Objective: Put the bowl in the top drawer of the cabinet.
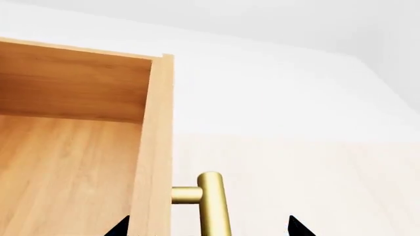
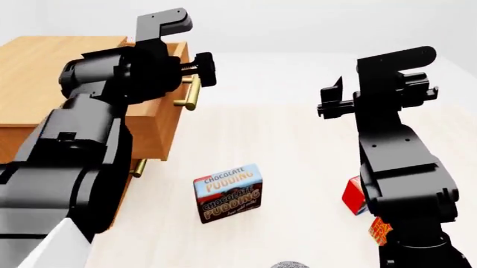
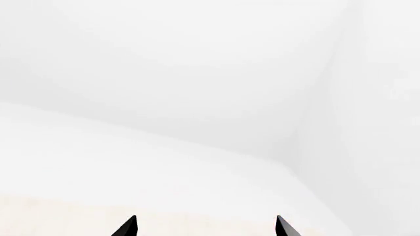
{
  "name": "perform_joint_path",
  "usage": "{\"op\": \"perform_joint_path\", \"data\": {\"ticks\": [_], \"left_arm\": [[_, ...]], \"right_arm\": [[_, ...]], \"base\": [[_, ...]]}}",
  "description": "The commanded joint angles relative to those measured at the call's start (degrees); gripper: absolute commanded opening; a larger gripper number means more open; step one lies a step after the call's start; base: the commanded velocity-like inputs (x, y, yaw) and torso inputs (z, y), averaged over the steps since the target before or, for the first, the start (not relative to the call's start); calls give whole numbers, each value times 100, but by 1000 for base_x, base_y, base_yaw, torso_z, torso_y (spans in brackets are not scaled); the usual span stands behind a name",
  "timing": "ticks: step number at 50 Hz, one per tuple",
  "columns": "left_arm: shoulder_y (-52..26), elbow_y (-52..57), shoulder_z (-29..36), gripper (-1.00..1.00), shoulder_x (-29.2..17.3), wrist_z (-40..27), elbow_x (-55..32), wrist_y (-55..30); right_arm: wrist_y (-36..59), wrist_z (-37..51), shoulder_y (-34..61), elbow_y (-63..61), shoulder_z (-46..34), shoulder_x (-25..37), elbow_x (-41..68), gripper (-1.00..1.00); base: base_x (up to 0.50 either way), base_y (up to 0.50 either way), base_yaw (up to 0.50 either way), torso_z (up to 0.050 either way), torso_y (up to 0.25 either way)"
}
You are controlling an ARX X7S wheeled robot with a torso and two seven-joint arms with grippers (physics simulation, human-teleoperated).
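The cabinet (image 2: 44,67) stands at the left of the head view, its top drawer (image 1: 78,162) pulled out and nothing inside the part I see. My left gripper (image 1: 206,228) is open, its black fingertips (image 1: 298,227) either side of the drawer's brass bar handle (image 1: 213,201) without closing on it. In the head view that left gripper (image 2: 200,70) sits at the handle (image 2: 190,95). Only a speckled grey sliver of the bowl (image 2: 289,264) shows at the bottom edge. My right gripper (image 3: 204,227) is open and holds nothing, raised over the table (image 2: 332,100).
A chocolate pudding box (image 2: 227,192) stands on the pale table near the middle. A red box (image 2: 353,195) and an orange packet (image 2: 378,230) lie partly behind my right arm. The lower drawer's brass handle (image 2: 136,167) pokes out below the open drawer.
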Motion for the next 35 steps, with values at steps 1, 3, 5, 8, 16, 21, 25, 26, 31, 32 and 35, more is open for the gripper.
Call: {"op": "perform_joint_path", "data": {"ticks": [1,3,5,8,16,21,25,26,31,32,35], "left_arm": [[111,-48,1891,100,78,-316,-2495,126],[130,-48,2348,100,78,-416,-3036,200],[146,-49,2707,100,78,-493,-3474,255],[154,-50,3034,100,77,-586,-3920,306],[39,-39,4100,100,78,-743,-5249,431],[16,61,5034,100,78,-861,-6298,594],[2,109,5700,100,78,-901,-7062,712],[-9,118,5853,100,78,-905,-7244,737],[-95,195,6495,100,78,-865,-8098,805],[-123,187,6563,100,78,-831,-8294,789],[-206,213,6793,100,77,-691,-8758,733]], "right_arm": [[-57,-17,-144,5,9,32,52,100],[-45,-18,-155,-3,5,39,54,100],[-26,-18,-159,-19,6,48,57,100],[11,-18,-163,-61,4,60,60,100],[34,-20,-163,-106,9,74,82,100],[52,-28,-234,-199,27,91,111,100],[51,-41,-280,-246,68,118,144,100],[43,-39,-289,-242,75,125,147,100],[25,-36,-345,-271,125,130,187,100],[13,-39,-353,-264,134,126,199,100],[-21,-46,-369,-244,147,116,225,100]], "base": [[0,0,0,0,0],[0,0,0,0,0],[0,0,0,0,0],[0,0,0,0,0],[0,0,0,0,0],[0,0,0,0,0],[0,0,0,0,0],[0,0,0,0,0],[0,0,0,0,0],[0,0,0,0,0],[0,0,0,0,0]]}}
